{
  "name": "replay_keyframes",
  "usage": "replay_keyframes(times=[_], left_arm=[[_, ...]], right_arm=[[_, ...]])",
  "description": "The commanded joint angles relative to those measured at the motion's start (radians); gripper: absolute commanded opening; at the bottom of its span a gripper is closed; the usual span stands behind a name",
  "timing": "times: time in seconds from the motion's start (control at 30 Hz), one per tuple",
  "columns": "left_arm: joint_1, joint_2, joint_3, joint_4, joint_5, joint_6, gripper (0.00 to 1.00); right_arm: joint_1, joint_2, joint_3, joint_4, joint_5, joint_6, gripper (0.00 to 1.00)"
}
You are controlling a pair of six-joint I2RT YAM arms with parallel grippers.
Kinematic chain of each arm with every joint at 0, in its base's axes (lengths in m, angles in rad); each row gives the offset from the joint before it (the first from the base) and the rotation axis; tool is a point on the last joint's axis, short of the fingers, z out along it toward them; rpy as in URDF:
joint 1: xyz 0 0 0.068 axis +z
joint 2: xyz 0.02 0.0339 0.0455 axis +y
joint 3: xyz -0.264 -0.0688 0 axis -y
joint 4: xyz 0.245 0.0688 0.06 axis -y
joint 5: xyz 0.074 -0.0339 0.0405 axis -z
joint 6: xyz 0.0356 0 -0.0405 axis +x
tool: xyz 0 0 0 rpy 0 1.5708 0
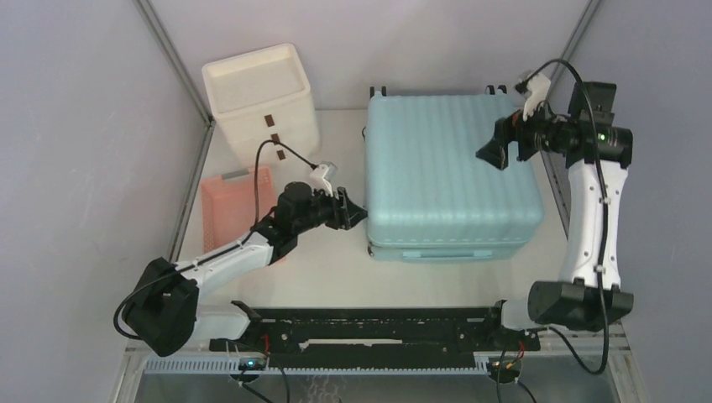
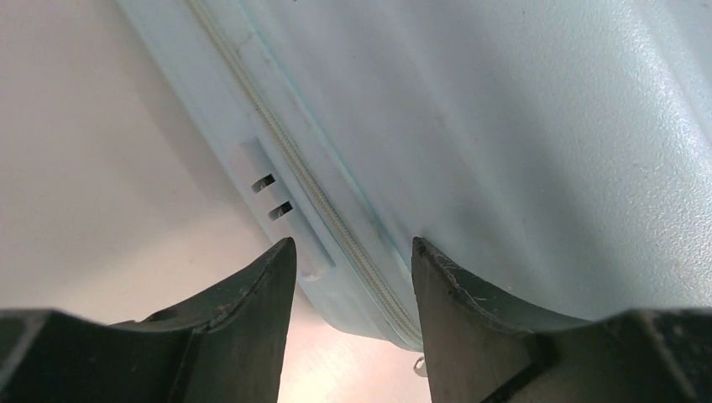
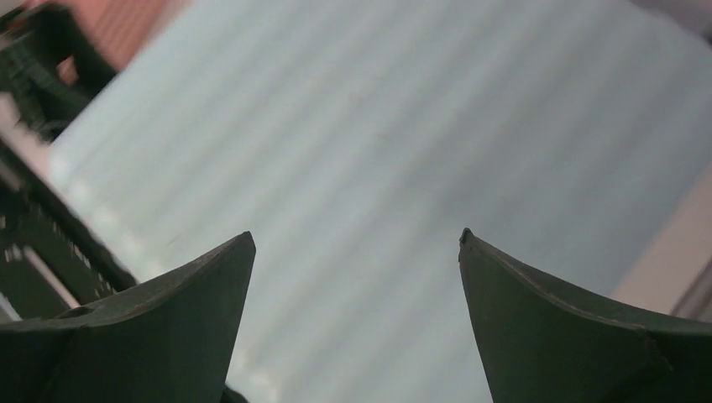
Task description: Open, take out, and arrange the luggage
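The luggage [image 1: 449,172] is a pale blue ribbed suitcase lying flat on the table with its two shells together. My left gripper [image 1: 359,214] is at its near left corner, fingers apart. In the left wrist view the left gripper [image 2: 353,245] is open, and the luggage [image 2: 546,126] corner with its zipper seam [image 2: 311,189] and a small metal pull [image 2: 420,365] lies just past the tips. My right gripper [image 1: 491,155] hovers over the top shell near the right side. In the right wrist view the right gripper [image 3: 357,237] is wide open above the ribbed luggage [image 3: 378,126], holding nothing.
A white drawer box [image 1: 260,96] stands at the back left. A pink basket [image 1: 235,210] sits left of the suitcase, partly under my left arm. A black rail [image 1: 369,332] runs along the near edge. Walls close in on both sides.
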Motion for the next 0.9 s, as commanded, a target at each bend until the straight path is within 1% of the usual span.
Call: replay_keyframes(times=[0.0,0.03,0.1,0.17,0.23,0.27,0.3,0.4,0.47,0.53,0.6,0.73,0.87], left_arm=[[-0.089,0.052,0.11,0.109,0.11,-0.033,0.59],[-0.101,0.065,0.121,0.114,0.108,-0.034,0.59],[-0.121,0.088,0.144,0.124,0.105,-0.035,0.59],[-0.141,0.107,0.156,0.144,0.097,-0.039,0.59],[-0.167,0.127,0.169,0.163,0.087,-0.038,0.6],[-0.178,0.136,0.176,0.171,0.079,-0.034,0.6],[-0.19,0.146,0.184,0.177,0.071,-0.028,0.6],[-0.217,0.166,0.197,0.194,0.046,-0.003,0.61],[-0.234,0.163,0.185,0.201,0.02,0.034,0.62],[-0.243,0.133,0.15,0.212,-0.012,0.074,0.63],[-0.246,0.087,0.093,0.241,-0.042,0.114,0.65],[-0.249,-0.046,-0.056,0.251,-0.087,0.2,0.68],[-0.273,-0.182,-0.187,0.269,-0.085,0.27,0.68]], right_arm=[[0.011,-0.155,-0.084,-0.246,-0.361,-0.471,1.0],[0.022,-0.202,-0.143,-0.249,-0.407,-0.539,1.0],[0.057,-0.295,-0.251,-0.243,-0.449,-0.626,1.0],[0.142,-0.374,-0.333,-0.265,-0.409,-0.721,1.0],[0.237,-0.431,-0.4,-0.351,-0.331,-0.889,1.0],[0.275,-0.457,-0.44,-0.378,-0.303,-0.943,1.0],[0.303,-0.483,-0.477,-0.381,-0.282,-0.952,1.0],[0.339,-0.549,-0.575,-0.402,-0.243,-1.008,0.97],[0.343,-0.602,-0.667,-0.396,-0.199,-1.059,0.92],[0.345,-0.638,-0.748,-0.392,-0.14,-1.156,0.85],[0.344,-0.661,-0.817,-0.389,-0.075,-1.236,0.82],[0.338,-0.669,-0.903,-0.323,0.002,-1.233,0.75],[0.318,-0.677,-0.966,-0.213,0.056,-1.199,0.68]])
